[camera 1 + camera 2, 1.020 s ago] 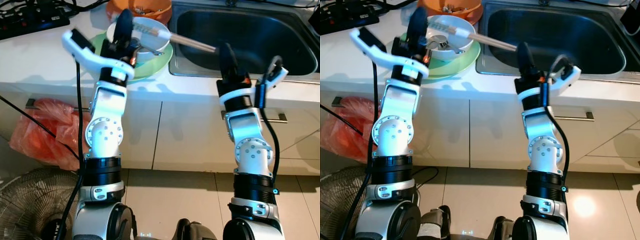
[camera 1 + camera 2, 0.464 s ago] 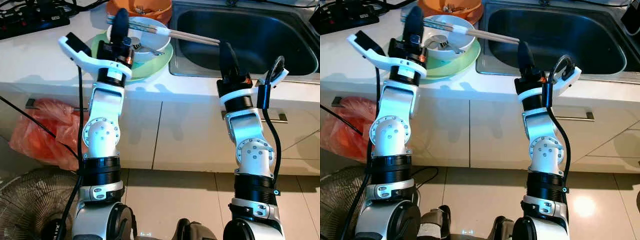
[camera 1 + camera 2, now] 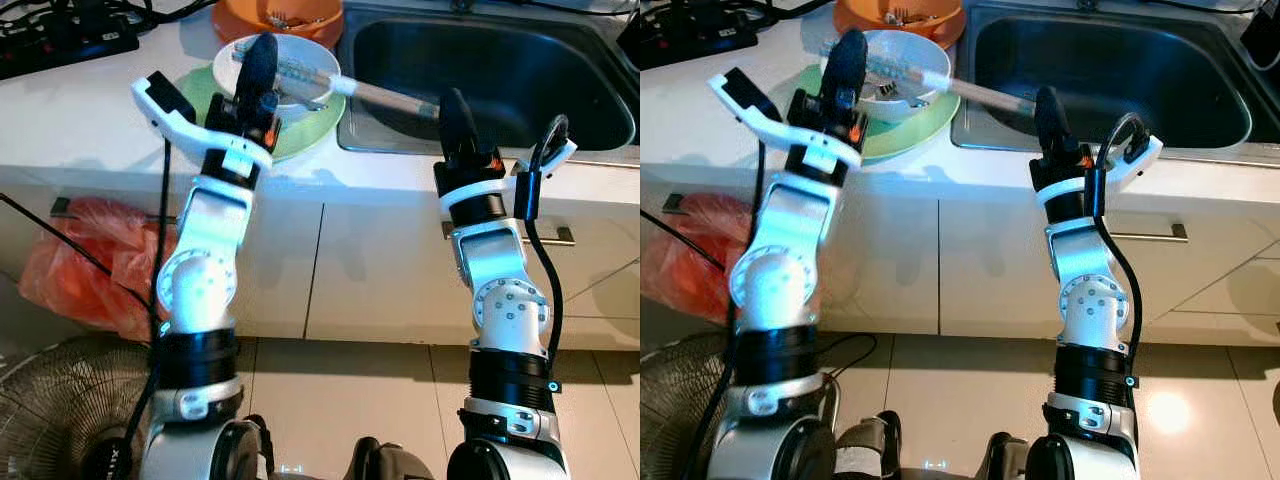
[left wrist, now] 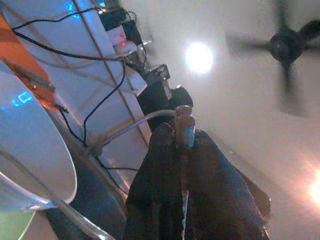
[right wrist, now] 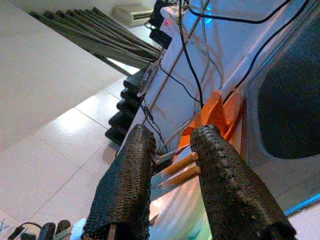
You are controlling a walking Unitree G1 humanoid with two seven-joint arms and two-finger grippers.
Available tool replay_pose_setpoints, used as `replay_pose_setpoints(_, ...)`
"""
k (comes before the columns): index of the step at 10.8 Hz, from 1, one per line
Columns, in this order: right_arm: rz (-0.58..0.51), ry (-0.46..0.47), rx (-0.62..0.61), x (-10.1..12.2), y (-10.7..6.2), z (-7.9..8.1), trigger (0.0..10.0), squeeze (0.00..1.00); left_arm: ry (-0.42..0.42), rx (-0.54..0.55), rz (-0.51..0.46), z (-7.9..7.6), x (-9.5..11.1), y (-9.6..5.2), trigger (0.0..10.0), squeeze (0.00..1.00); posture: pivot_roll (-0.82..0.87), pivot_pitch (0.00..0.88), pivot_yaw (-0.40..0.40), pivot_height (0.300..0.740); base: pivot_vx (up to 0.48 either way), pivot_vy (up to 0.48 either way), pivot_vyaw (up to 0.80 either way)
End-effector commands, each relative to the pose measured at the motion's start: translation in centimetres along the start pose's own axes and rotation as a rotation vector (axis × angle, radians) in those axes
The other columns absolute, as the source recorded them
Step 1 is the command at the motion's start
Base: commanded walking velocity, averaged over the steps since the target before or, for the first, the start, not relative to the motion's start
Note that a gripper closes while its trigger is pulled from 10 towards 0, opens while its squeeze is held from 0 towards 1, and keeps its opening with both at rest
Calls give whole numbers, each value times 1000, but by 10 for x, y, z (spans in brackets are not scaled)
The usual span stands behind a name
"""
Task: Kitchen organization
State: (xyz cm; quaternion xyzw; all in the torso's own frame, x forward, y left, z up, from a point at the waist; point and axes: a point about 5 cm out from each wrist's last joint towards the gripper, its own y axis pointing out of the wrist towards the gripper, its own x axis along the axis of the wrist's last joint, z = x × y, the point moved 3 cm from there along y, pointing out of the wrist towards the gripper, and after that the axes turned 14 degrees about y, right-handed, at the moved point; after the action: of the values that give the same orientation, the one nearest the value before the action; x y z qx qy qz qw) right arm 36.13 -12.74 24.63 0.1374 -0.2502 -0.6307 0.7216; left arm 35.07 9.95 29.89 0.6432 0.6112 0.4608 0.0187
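Note:
My left gripper [image 3: 262, 58] is raised over the counter beside a white bowl [image 3: 312, 84] that sits on a green plate [image 3: 312, 126]. It is shut on a pair of chopsticks [image 3: 378, 93], which slant across the bowl's rim toward the sink [image 3: 500, 70]; they look blurred. In the left wrist view the fingers [image 4: 160, 165] pinch the thin sticks [image 4: 183, 131]. My right gripper [image 3: 456, 112] points forward, nearly level, at the counter's front edge by the sink, open and holding nothing. In the right wrist view its gap [image 5: 172, 132] frames the chopsticks' ends [image 5: 182, 167].
An orange bowl [image 3: 280, 14] with utensils stands behind the white bowl. A black power strip [image 3: 60, 35] with cables lies at the counter's far left. Below are white cabinet doors with a bar handle [image 3: 560, 236], a red plastic bag [image 3: 90, 260] and a floor fan [image 3: 50, 410].
My left arm has leaned to the right and slightly down, swinging the held chopsticks so their far end dips toward the sink rim. The right arm has stayed put.

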Motion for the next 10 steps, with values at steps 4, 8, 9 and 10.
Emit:
replay_pose_setpoints(4,-4,-6,2,5,-3,0,10000,0,132,-33,36,-1,19,-2,10000,0,194,175,-50,740,0,0,0)
replay_pose_setpoints(8,-8,-13,-7,7,-4,-2,10000,0,95,-14,40,-6,31,-14,10000,0,185,180,-50,740,0,0,0)
replay_pose_setpoints(9,-9,-13,-11,9,-5,-2,10000,0,65,-11,21,-7,33,-15,10000,0,188,180,-53,740,0,0,0)
replay_pose_setpoints(10,-9,-13,-12,8,-5,-2,10000,0,40,-2,4,-7,35,-15,10000,0,187,178,-56,740,0,0,0)
